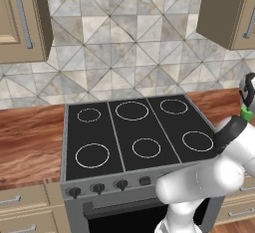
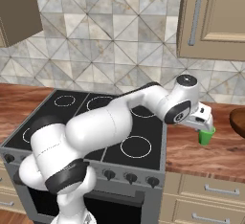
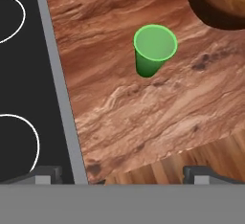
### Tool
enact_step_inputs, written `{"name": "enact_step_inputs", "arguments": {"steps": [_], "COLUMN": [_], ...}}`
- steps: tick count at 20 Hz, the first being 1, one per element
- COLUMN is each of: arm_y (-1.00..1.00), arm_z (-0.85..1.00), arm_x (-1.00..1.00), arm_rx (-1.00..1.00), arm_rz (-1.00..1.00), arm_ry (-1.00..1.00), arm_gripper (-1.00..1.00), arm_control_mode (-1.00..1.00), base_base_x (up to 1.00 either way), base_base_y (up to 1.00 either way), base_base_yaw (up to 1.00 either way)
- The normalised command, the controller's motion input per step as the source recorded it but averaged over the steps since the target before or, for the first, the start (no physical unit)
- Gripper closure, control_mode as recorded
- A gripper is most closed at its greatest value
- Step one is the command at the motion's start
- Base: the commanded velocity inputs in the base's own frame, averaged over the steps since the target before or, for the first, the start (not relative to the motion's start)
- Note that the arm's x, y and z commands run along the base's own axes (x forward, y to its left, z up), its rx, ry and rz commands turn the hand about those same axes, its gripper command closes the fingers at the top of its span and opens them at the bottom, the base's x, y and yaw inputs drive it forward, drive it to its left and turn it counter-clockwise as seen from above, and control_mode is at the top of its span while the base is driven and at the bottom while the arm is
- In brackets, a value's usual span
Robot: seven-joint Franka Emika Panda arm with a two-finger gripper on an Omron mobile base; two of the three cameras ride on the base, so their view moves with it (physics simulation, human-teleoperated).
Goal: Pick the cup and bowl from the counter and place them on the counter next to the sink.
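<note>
Small bright green tapered plastic-look cup (image 3: 154, 50) upright, upper centre of hand view, on glossy reddish-brown wood-grain counter (image 3: 143, 117). Likely light, stiff, slick; grip across rim walls. Dark brown wooden bowl (image 3: 217, 3) upper right. Gripper (image 3: 122, 175) above, jaws wide apart, empty.

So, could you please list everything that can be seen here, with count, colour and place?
cup: one, bright green, upright on the counter right of the stove
bowl: one, dark brown, on the counter beyond the cup
counter: one, reddish-brown wood grain, on both sides of the stove
stove: one, black top with six white rings, grey front with knobs
wall cabinets: beige, above the counter
arm: one, white, reaching over the stove
fingers: two, dark, open above the cup
</note>
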Motion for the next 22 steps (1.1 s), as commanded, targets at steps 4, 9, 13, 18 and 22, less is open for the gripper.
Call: {"name": "enact_step_inputs", "arguments": {"steps": [4,9,13,18,22], "arm_y": [0.00,0.00,-0.03,-0.21,-0.43], "arm_z": [-0.05,0.05,0.00,0.00,-0.04], "arm_x": [0.25,0.31,0.30,0.23,0.21], "arm_rx": [0.00,-0.01,0.00,0.00,0.00], "arm_rz": [0.00,0.00,0.00,0.02,0.03], "arm_ry": [0.00,0.01,0.04,0.08,0.07], "arm_gripper": [-1.00,-1.00,-1.00,-1.00,-1.00], "arm_control_mode": [-1.00,-1.00,-1.00,-1.00,-1.00], "base_base_x": [0.00,0.00,0.00,0.00,0.00], "base_base_y": [0.00,0.00,0.00,0.00,0.00], "base_base_yaw": [0.00,0.00,0.00,0.00,0.00]}}
